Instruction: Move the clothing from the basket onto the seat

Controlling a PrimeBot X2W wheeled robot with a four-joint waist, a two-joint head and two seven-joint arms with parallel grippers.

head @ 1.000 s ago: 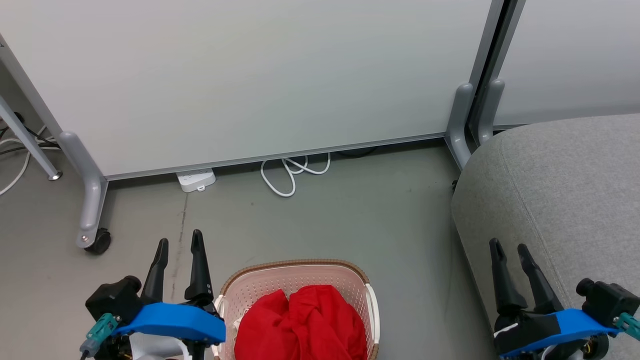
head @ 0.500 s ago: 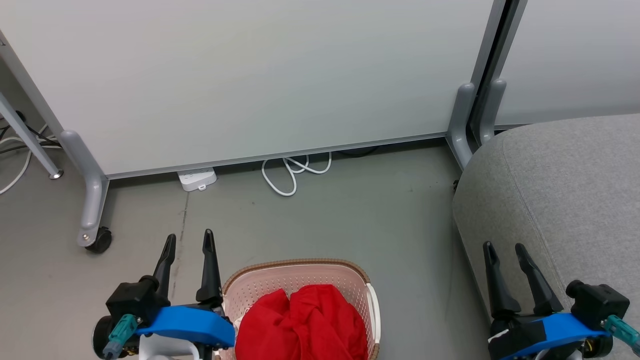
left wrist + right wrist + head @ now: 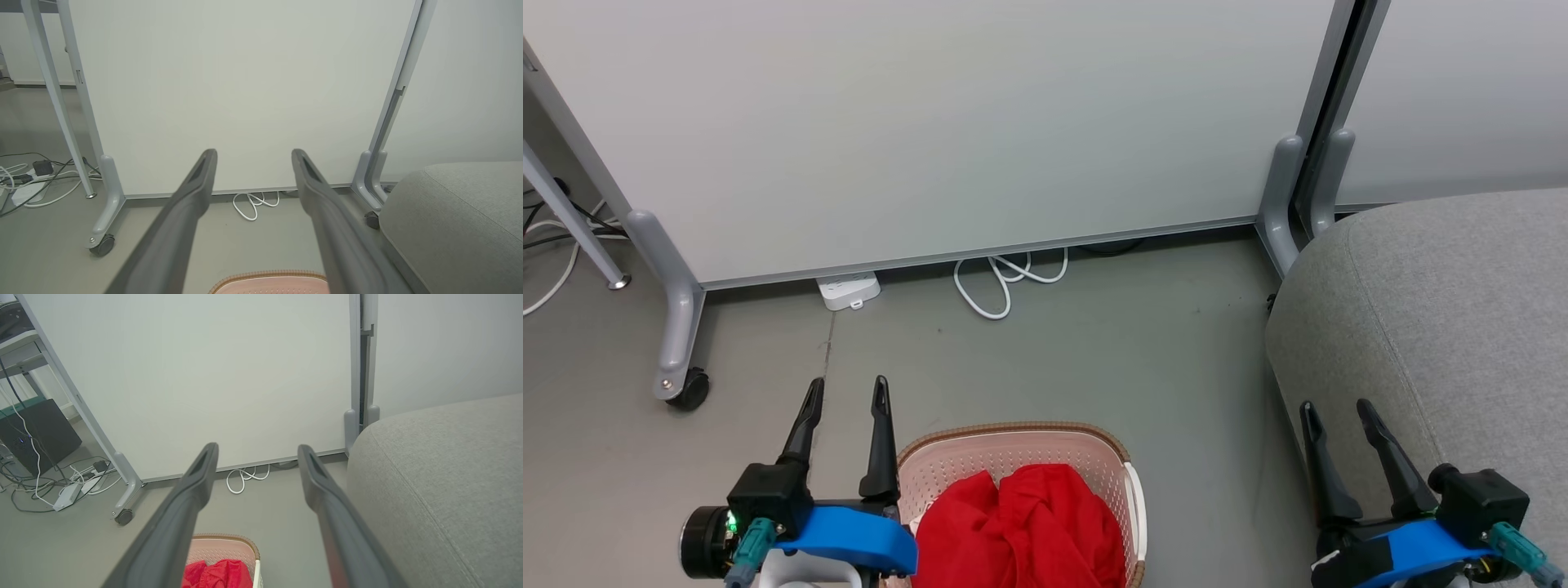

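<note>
Your left hand [image 3: 848,384] stands wide, its two dark tapered fingers spread with nothing between them, just beside the left rim of the basket [image 3: 1013,427]. Your right hand [image 3: 1334,406] is spread as wide and is also empty; in the head view it overlaps the rounded edge of the seat [image 3: 1462,310].

The clothing [image 3: 1021,523] is bright red, thin and soft, bunched in crumpled folds. It lies inside the basket and fills most of it. The basket is oval pink plastic with perforated walls and a brown woven-look rim, and it sits on the smooth grey floor [image 3: 1094,359]. The seat is grey woven upholstery with a stitched seam, well right of the basket.
</note>
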